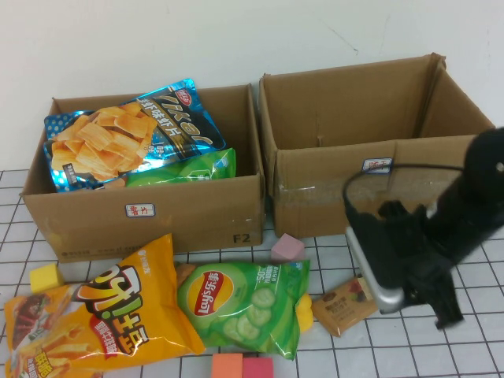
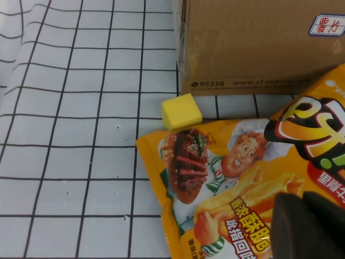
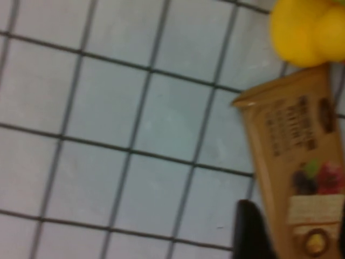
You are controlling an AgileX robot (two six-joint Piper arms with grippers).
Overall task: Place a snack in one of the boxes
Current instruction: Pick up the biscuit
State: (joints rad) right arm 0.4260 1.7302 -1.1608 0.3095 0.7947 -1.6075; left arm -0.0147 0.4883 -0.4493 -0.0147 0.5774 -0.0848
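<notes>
A brown snack bar [image 1: 345, 305] lies on the checked table in front of the right cardboard box [image 1: 331, 177], which shows nothing inside. My right gripper [image 3: 294, 226] is over the bar [image 3: 294, 145], open, with one dark finger [image 3: 249, 232] above the table beside the wrapper's edge. The left box [image 1: 142, 213] holds a blue chip bag [image 1: 134, 134] and a green bag [image 1: 189, 167]. An orange snack bag [image 1: 102, 319] and a green Lay's bag [image 1: 244, 307] lie in front of it. My left gripper [image 2: 304, 208] is shut over the orange bag [image 2: 237, 162], holding nothing.
A yellow cube [image 2: 181, 111] sits by the left box's front corner. A pink cube [image 1: 287, 247] lies in front of the right box's left corner, orange and pink blocks [image 1: 242, 366] at the near edge. A yellow object [image 3: 307, 29] rests next to the bar. The right arm [image 1: 441, 228] reaches across the right box's front.
</notes>
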